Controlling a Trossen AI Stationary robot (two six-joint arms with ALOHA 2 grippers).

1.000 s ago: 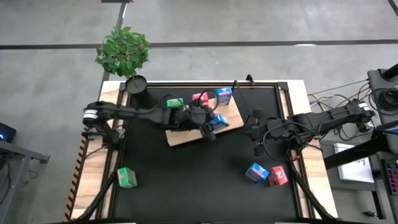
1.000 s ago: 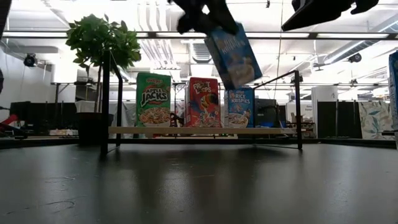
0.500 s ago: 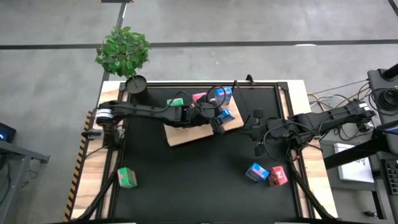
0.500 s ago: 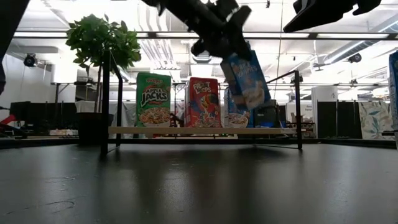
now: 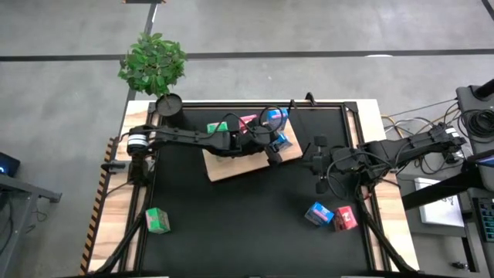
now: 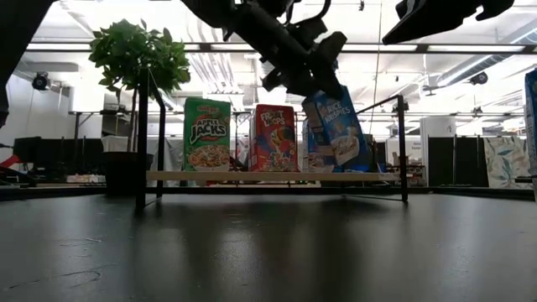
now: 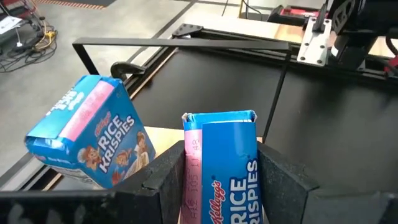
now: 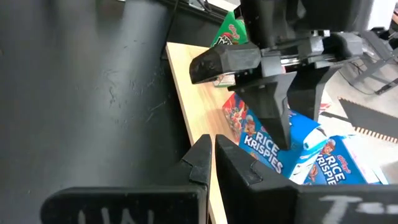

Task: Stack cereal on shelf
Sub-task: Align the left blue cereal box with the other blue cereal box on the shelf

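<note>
Left pincer (image 5: 275,144) grips a tilted blue box (image 6: 334,130) over the shelf (image 5: 231,164), frame center; right pincer (image 5: 319,164) waits shut, right of center.

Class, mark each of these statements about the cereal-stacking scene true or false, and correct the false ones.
1. The left gripper holds a blue cereal box between its fingers. True.
2. A green box lies on the wooden board. False: this one lies off the board, near the table's front left corner.
3. A blue box and a red box sit side by side on the black mat near the right arm. True.
4. The right gripper is open wide above the board. False: its fingers are shut and it waits beside the board.
5. The held box hangs tilted. True.
</note>
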